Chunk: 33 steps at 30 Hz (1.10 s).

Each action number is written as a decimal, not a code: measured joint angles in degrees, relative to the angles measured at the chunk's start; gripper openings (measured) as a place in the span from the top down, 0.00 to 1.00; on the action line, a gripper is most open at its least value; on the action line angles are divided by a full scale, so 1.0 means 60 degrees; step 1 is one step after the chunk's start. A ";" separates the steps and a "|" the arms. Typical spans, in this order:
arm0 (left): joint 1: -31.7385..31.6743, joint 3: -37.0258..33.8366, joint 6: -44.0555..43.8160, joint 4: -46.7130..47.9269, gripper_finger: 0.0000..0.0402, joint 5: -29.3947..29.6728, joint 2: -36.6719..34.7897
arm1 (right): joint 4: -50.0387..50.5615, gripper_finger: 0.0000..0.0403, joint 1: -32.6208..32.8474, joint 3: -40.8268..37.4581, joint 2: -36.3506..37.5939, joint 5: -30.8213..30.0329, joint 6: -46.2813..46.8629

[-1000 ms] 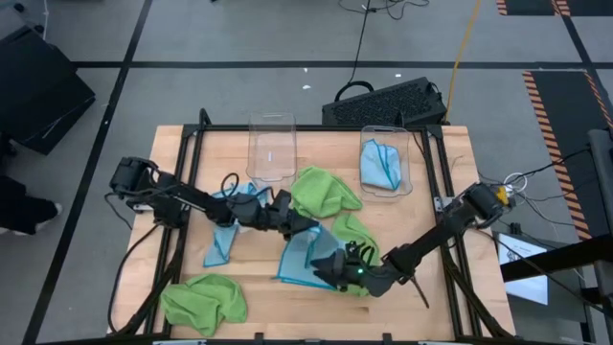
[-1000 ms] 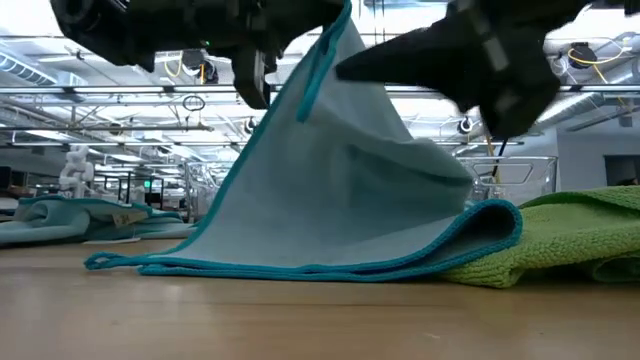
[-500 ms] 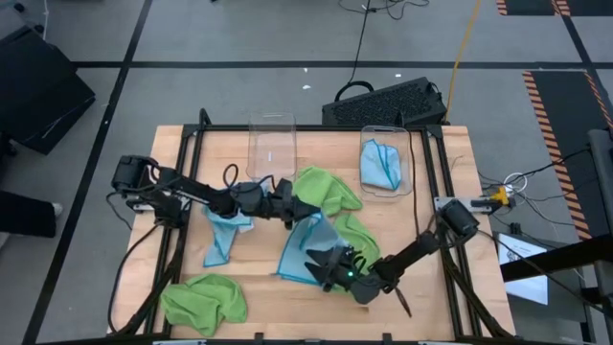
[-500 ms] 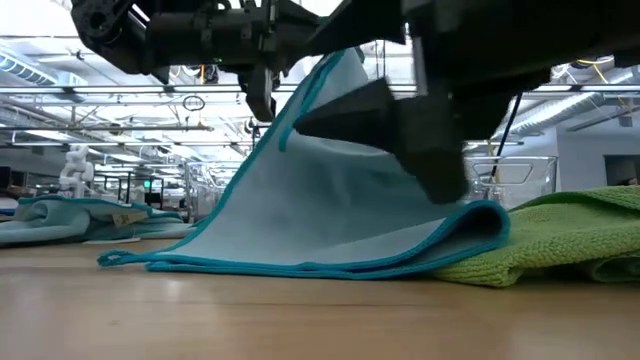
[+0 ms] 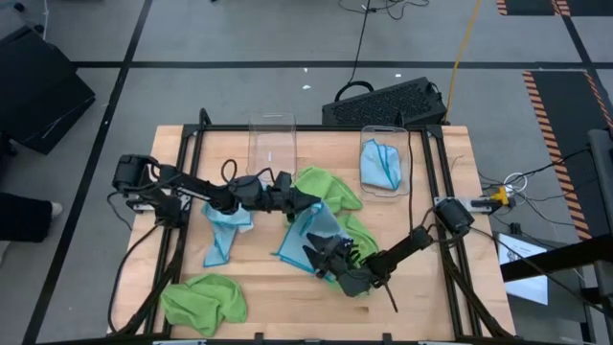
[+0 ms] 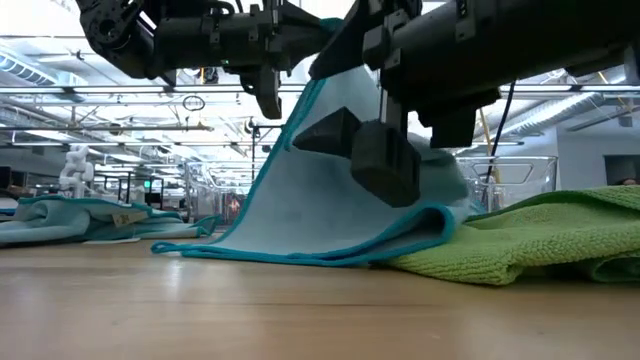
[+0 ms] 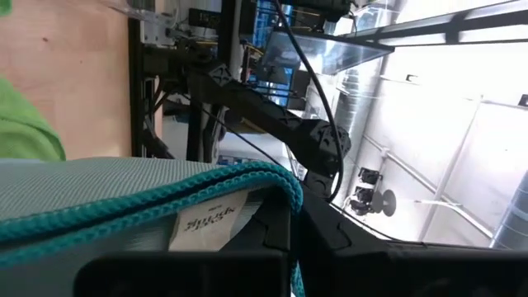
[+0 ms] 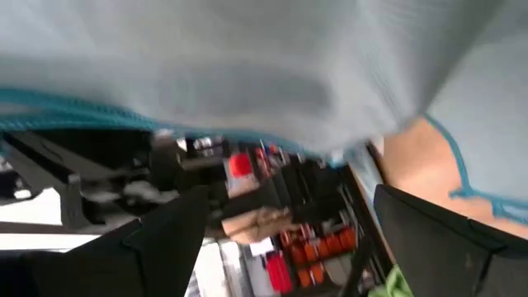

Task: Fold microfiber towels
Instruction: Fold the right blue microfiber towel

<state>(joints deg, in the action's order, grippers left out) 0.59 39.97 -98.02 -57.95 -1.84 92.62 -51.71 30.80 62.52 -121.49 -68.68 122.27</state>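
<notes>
Grey tiled floor surrounds the wooden table.

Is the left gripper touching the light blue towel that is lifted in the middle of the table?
Touching. In the left wrist view the left gripper is shut on the light blue towel, whose teal hem and label lie between its fingers.

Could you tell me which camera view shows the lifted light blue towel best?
The low view: the lifted light blue towel hangs from the left gripper. The high view shows it small; both wrist views show only part of it.

Wooden table: green towel at the front left corner, two clear bins along the back edge.
</notes>
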 joint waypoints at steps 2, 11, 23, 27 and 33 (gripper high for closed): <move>-0.0052 -0.0004 0.0000 0.0004 0.98 -0.0018 0.0000 | 0.0111 0.18 -0.0113 -0.0001 0.0005 -0.0101 -0.0021; -0.0284 -0.0004 0.0008 -0.0353 0.98 -0.0207 0.0000 | 0.0890 0.30 -0.0808 -0.0004 0.0007 -0.0065 -0.1092; -0.0398 -0.0004 0.0084 -0.0317 0.99 -0.0467 0.0000 | 0.0835 0.49 -0.1310 -0.0007 0.0007 0.0235 -0.1768; -0.0576 -0.0004 0.0084 -0.0317 0.98 -0.0569 0.0000 | 0.0840 0.64 -0.1310 -0.0007 0.0007 0.0235 -0.2014; -0.0872 -0.0004 0.0230 -0.0317 0.98 -0.0997 0.0000 | 0.0839 0.92 -0.1310 -0.0011 0.0007 0.0294 -0.2130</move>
<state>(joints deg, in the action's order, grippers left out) -4.65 39.94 -96.64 -59.86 -7.83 92.62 -46.68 22.94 62.46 -121.45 -66.91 109.49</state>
